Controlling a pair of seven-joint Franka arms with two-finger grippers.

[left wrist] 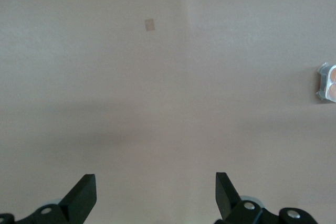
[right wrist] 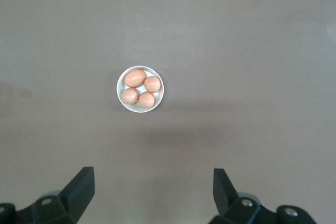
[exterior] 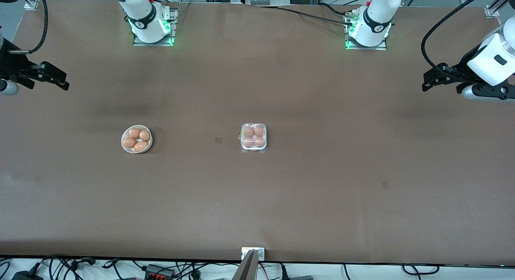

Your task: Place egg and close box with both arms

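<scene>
The box (exterior: pixel 253 137), a small white carton with a clear lid lying down over it, sits mid-table with several brown eggs inside. Its edge shows in the left wrist view (left wrist: pixel 328 82). A round white bowl (exterior: pixel 136 139) with several brown eggs (exterior: pixel 134 132) sits beside it toward the right arm's end, and shows in the right wrist view (right wrist: pixel 140 89). My left gripper (exterior: pixel 427 83) hangs open and empty over the left arm's end of the table (left wrist: pixel 156 190). My right gripper (exterior: pixel 62 79) hangs open and empty over the right arm's end (right wrist: pixel 154 187).
The brown table (exterior: pixel 322 171) carries two small dark marks, one (exterior: pixel 218 140) between bowl and box, one (exterior: pixel 385 184) nearer the front camera toward the left arm's end. Arm bases (exterior: pixel 151 22) stand along the table's back edge. Cables lie past the front edge.
</scene>
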